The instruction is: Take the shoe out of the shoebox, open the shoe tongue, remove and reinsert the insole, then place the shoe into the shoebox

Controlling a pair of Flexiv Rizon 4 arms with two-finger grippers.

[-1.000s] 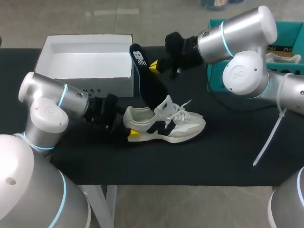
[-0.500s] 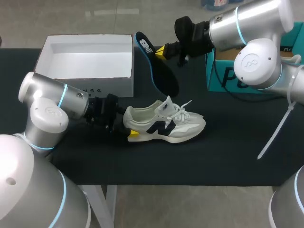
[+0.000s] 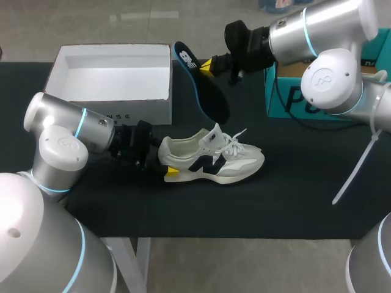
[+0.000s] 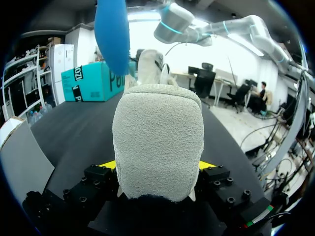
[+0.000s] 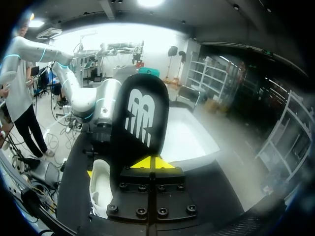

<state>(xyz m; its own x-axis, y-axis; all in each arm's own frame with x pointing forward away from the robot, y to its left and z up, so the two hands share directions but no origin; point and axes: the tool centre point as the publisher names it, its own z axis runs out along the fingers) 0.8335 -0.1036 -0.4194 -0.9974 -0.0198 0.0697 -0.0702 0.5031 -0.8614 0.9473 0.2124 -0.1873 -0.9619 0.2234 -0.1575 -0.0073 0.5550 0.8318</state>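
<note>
A cream sneaker with a navy logo stands on the black table, toe to the right, its tongue pulled up. My left gripper holds its heel, a yellow tip pressed on each side. Above and behind the shoe, my right gripper is shut on the upper end of the black insole, which hangs slanted in the air, clear of the shoe. In the right wrist view the insole stands up from the gripper, with the shoe below. Its blue underside shows in the left wrist view.
The open white shoebox stands at the back left, close behind my left arm. A teal box sits at the back right under my right arm. A white strap hangs from that arm. The table's front edge is near.
My right gripper has drawn the insole up and to the right, out of the shoe, then stopped. The left gripper and shoe have stayed put.
</note>
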